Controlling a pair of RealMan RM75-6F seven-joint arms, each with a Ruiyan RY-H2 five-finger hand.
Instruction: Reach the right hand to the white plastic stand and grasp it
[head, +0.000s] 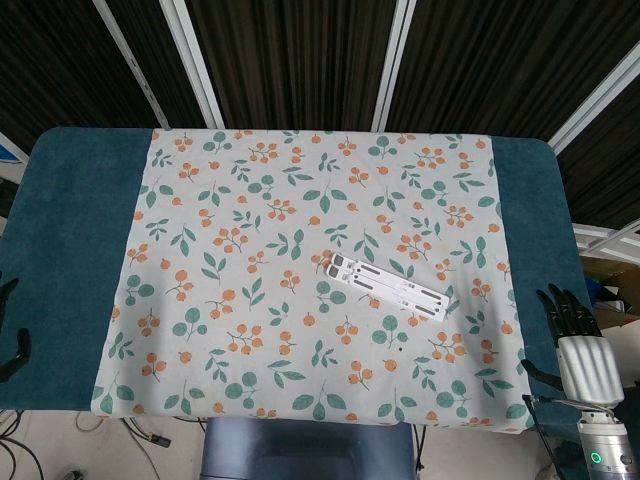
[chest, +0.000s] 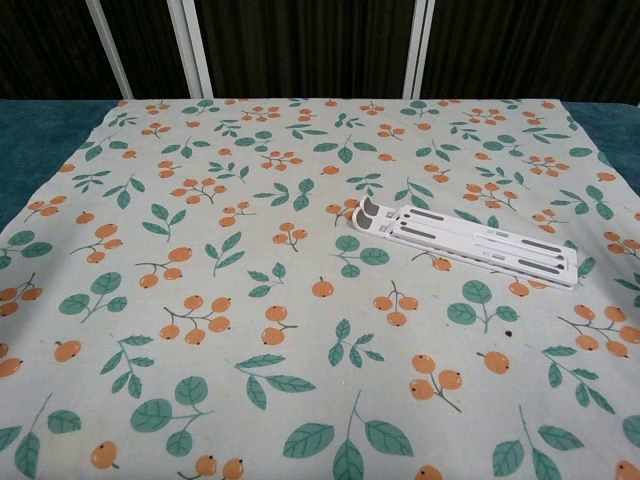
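Note:
A white plastic stand (head: 388, 285) lies flat and folded on the floral cloth, right of centre; the chest view shows the same stand (chest: 460, 241) at mid right. My right hand (head: 572, 330) hovers at the table's right front edge, fingers apart and pointing away from me, holding nothing, well to the right of the stand. Only dark fingertips of my left hand (head: 12, 340) show at the far left edge. Neither hand appears in the chest view.
A floral cloth (head: 250, 200) with orange berries and green leaves covers the middle of a teal table (head: 70, 220). Dark slatted panels with white bars stand behind. A cardboard box (head: 612, 290) sits off the table's right side.

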